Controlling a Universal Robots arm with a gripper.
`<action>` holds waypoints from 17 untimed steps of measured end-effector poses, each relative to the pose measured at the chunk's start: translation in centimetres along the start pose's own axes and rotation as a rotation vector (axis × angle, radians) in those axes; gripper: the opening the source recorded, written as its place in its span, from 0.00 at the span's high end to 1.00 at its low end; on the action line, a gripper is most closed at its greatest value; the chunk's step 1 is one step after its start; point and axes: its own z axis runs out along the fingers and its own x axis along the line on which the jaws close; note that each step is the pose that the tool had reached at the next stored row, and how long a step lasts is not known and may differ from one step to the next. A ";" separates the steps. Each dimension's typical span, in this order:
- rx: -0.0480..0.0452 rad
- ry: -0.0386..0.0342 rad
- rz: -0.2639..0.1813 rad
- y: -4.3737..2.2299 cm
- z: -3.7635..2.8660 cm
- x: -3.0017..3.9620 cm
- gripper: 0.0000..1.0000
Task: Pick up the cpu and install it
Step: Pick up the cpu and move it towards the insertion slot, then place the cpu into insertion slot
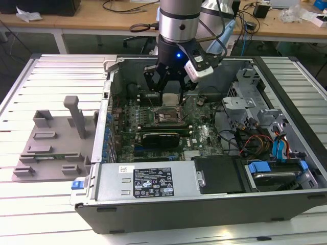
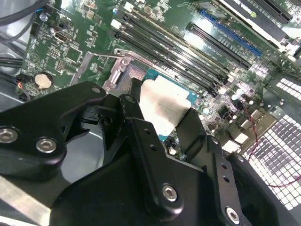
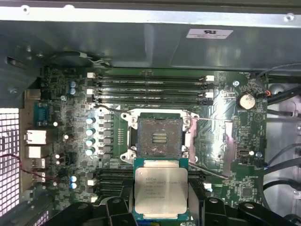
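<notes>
My gripper [image 1: 170,96] hangs inside the open computer case, shut on the cpu [image 1: 171,100], a small flat square chip with a silvery top. In the first wrist view the cpu [image 3: 161,188] sits between the black fingers [image 3: 123,203], just short of the open socket [image 3: 159,136], whose bare contact field shows. The second wrist view has the cpu [image 2: 164,106] clamped by its edges and held level above the green motherboard [image 2: 84,61]. In the exterior view the socket [image 1: 166,116] lies directly below the gripper.
A grey plastic tray [image 1: 51,145] with upright blocks lies outside the case at the exterior view's left. Memory slots [image 3: 150,87] run beside the socket. A drive cage and cables [image 1: 260,132] fill the case's right side. The case walls [image 1: 102,127] close in the work area.
</notes>
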 end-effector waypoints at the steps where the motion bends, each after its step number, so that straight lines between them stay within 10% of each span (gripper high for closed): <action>1: 0.0000 0.0000 0.000 0.00 0.00 0.00 0.45; 17: 0.0000 0.0014 0.053 0.01 0.01 -0.04 0.45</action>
